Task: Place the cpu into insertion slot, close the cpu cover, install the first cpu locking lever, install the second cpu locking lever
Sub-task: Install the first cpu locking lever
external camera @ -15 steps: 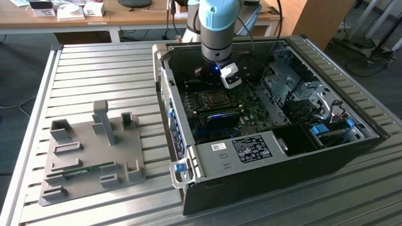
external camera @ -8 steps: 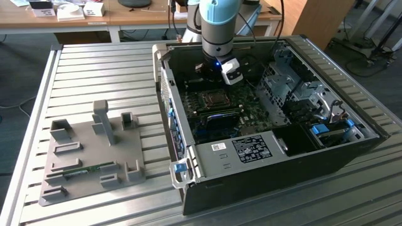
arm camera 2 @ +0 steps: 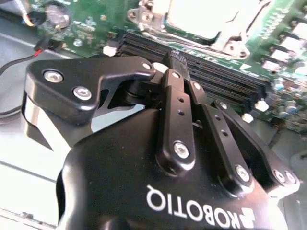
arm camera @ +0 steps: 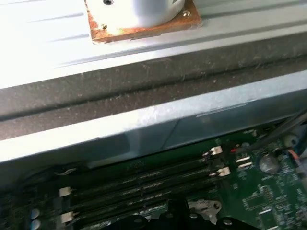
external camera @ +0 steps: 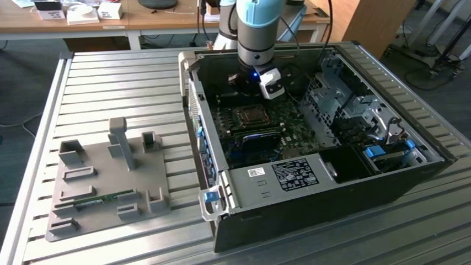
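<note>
The black tool (arm camera 2: 176, 60) is clenched, its fingertips pressed together with nothing visible between them, and it hangs inside the open black computer case (external camera: 316, 187) above the dark green motherboard (arm camera 2: 91, 24). It sits over the long black memory slots (arm camera 2: 211, 72), just beside the small square insertion slot (external camera: 251, 115). The flat silvery cpu (arm camera 2: 204, 17) lies in that slot, framed by the silvery metal cpu cover (arm camera 2: 230, 40). The case rests on the slatted metal tabletop (external camera: 110, 83), near a grey fixture plate (external camera: 103, 187).

Arm (external camera: 257, 33) vertical, wrist pointing down; tool (arm camera 2: 175, 57) fingers pressed together, nothing between them.
</note>
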You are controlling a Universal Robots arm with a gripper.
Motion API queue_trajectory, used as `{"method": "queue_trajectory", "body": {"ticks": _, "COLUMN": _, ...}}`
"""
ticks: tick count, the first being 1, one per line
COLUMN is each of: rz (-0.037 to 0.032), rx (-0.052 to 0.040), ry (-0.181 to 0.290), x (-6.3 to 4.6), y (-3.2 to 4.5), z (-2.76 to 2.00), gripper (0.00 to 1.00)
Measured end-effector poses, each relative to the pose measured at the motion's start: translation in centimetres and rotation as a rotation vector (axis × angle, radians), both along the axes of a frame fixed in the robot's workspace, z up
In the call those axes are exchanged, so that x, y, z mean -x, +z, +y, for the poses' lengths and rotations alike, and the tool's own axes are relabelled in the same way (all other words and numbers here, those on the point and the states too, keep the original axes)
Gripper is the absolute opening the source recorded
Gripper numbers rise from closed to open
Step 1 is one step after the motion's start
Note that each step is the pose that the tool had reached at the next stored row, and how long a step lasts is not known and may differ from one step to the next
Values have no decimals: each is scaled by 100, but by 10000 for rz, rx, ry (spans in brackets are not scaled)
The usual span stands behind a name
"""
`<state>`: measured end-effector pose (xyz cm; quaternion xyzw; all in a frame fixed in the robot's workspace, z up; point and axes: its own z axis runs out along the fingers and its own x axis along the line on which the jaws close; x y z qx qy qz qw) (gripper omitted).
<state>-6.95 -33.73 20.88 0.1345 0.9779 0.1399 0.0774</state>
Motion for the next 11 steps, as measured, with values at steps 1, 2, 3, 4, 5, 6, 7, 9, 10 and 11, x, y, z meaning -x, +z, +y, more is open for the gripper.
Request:
{"method": "queue_trajectory", "body": {"ticks": 1, "rz": 130, "rx": 57, "ry": 0, "x": -3, "y": 2, "z": 0, "gripper": 11}}
{"method": "queue_trajectory", "body": {"ticks": 2, "rz": 252, "rx": 127, "ry": 0, "x": -7, "y": 5, "z": 0, "gripper": 11}}
{"method": "queue_trajectory", "body": {"ticks": 3, "rz": 363, "rx": 223, "ry": 0, "x": -10, "y": 7, "z": 0, "gripper": 11}}
{"method": "queue_trajectory", "body": {"ticks": 4, "rz": 465, "rx": 331, "ry": -1, "x": -14, "y": 8, "z": 0, "gripper": 11}}
{"method": "queue_trajectory", "body": {"ticks": 5, "rz": 561, "rx": 447, "ry": -2, "x": -18, "y": 10, "z": 0, "gripper": 11}}
{"method": "queue_trajectory", "body": {"ticks": 6, "rz": 661, "rx": 560, "ry": -3, "x": -23, "y": 11, "z": 0, "gripper": 11}}
{"method": "queue_trajectory", "body": {"ticks": 7, "rz": 759, "rx": 672, "ry": -5, "x": -28, "y": 12, "z": 0, "gripper": 11}}
{"method": "queue_trajectory", "body": {"ticks": 9, "rz": 961, "rx": 919, "ry": -7, "x": -39, "y": 15, "z": 0, "gripper": 11}}
{"method": "queue_trajectory", "body": {"ticks": 10, "rz": 1043, "rx": 1037, "ry": -9, "x": -43, "y": 16, "z": 0, "gripper": 11}}
{"method": "queue_trajectory", "body": {"ticks": 11, "rz": 1079, "rx": 1092, "ry": -10, "x": -44, "y": 16, "z": 0, "gripper": 11}}
